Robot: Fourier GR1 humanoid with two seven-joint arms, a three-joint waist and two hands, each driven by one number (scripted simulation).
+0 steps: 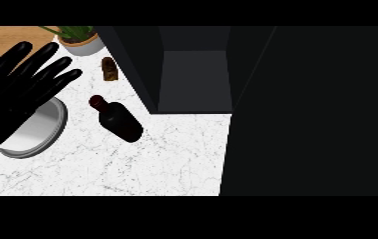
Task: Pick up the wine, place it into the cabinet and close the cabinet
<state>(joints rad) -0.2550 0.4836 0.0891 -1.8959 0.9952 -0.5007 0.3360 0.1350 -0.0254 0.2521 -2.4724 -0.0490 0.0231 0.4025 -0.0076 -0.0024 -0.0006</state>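
Desk [162,168]: white marbled top, it carries all the things.
Left hand [26,85]: at the view's left edge, fingers [52,70] straight and spread, holding nothing.
Bowl [40,133]: grey, round, lying partly under the fingers.
Wine [118,119]: dark bottle standing upright on the desk, to the right of the fingers, apart from them, neck pointing up.
Small brown thing [110,69]: just beyond the fingertips, to their right.
Plant pot [81,42]: beyond the fingers, at the far edge.
Cabinet [193,78]: dark, standing open, right of the wine.
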